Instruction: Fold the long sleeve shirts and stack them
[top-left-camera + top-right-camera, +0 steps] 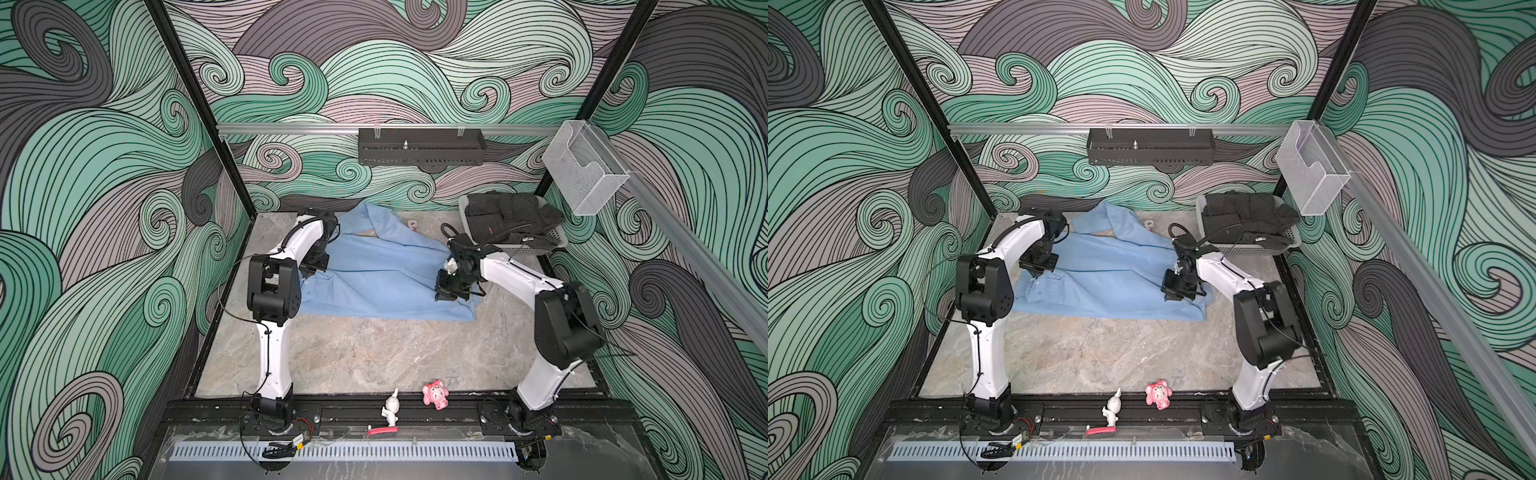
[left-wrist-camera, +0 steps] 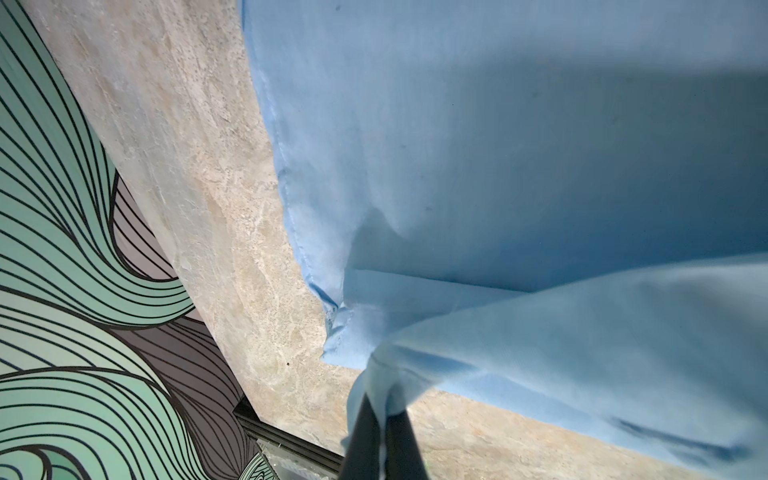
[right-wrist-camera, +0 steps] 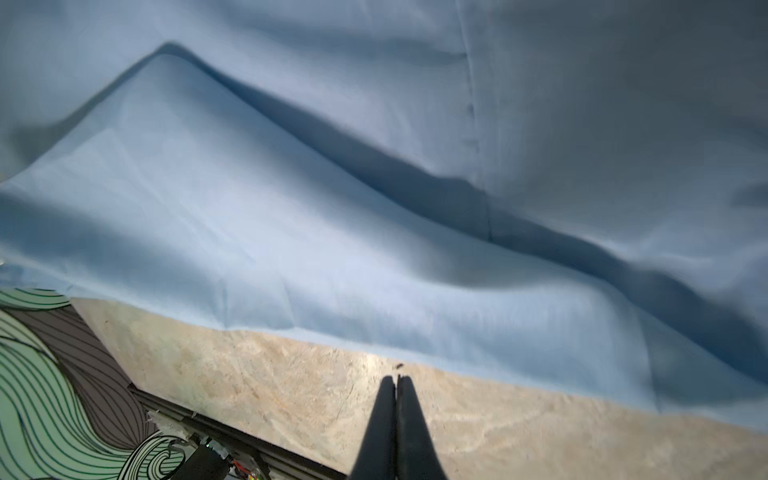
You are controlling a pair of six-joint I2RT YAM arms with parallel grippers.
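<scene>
the light-blue long sleeve shirt (image 1: 386, 274) lies spread and rumpled across the far half of the marble-look table (image 1: 395, 353), with one sleeve trailing toward the back. the left gripper (image 2: 383, 409) is clamped tight on a bunched fold at the shirt's left edge, and that cloth is drawn up a little off the table. the right gripper (image 3: 397, 379) is fully closed with nothing between its fingers, its tips over bare table just beside the shirt's edge. at the far right a grey basket (image 1: 555, 245) holds dark folded clothes (image 1: 507, 212).
</scene>
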